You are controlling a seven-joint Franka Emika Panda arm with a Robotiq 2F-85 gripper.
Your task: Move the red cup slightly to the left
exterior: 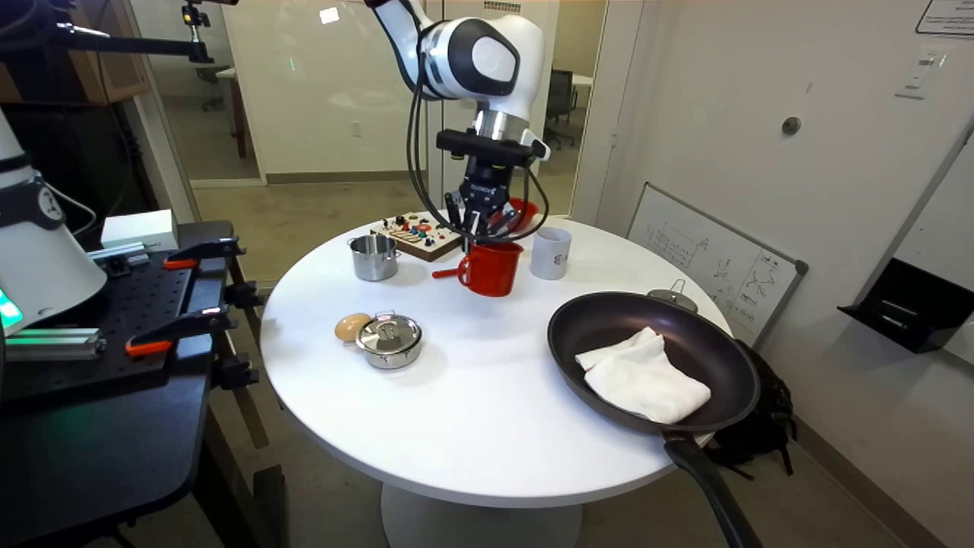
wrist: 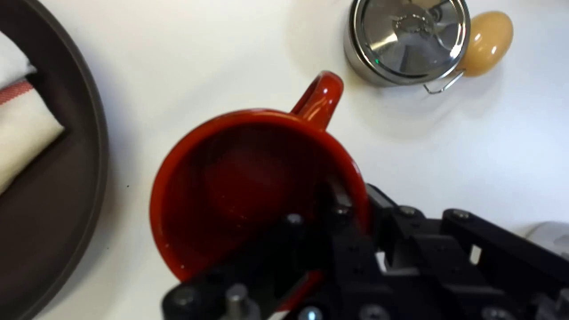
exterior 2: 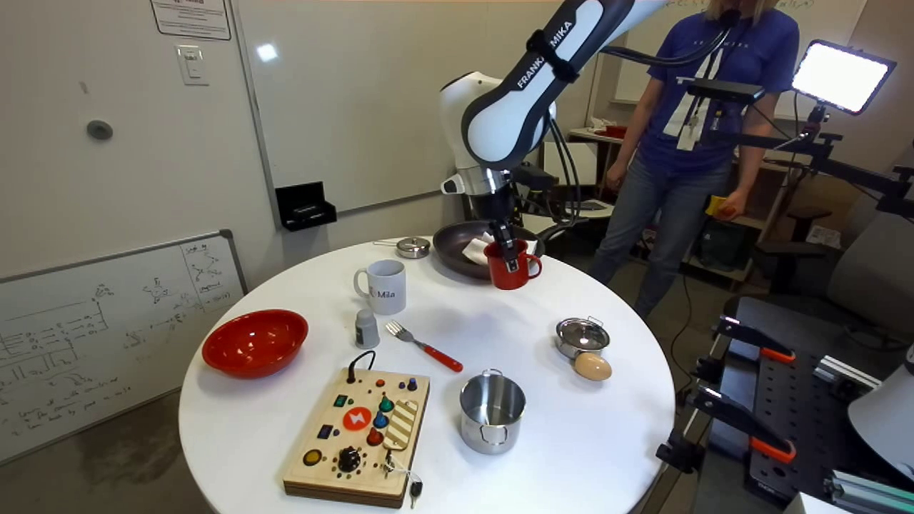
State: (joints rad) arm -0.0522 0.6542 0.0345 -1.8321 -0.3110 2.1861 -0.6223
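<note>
Gripper (exterior 2: 510,255), in an exterior view, grasps the wall of the red mug (exterior 2: 501,274); one finger bears on the outer face. The red mug hangs near upright, raised above the round white table (exterior 2: 571,450). The black frying pan (exterior 2: 451,246), with a white cloth (exterior 2: 475,251) inside, stands behind it. Nearer the camera, the fork (exterior 2: 439,355) lies between the grey shaker (exterior 2: 367,330) and the two-handled steel pot (exterior 2: 493,415). The white Mila mug (exterior 2: 387,291) stands behind the shaker. The egg (exterior 2: 593,367) rests just beside the lidded steel pot (exterior 2: 580,337).

In an exterior view, the robot arm (exterior: 491,61) reaches down to the grasp. The frying pan handle (exterior: 711,487) overhangs the table edge. The small steel pan (exterior: 673,300) is partly hidden behind the frying pan rim.

In the wrist view, one finger is inside the red mug and the other is outside, clamping the wall between them. The mug handle (wrist: 323,95) points toward the lidded steel pot. The red mug is located between that pot and the frying pan, as seen from above. The cloth carries a red stripe (wrist: 15,91).
</note>
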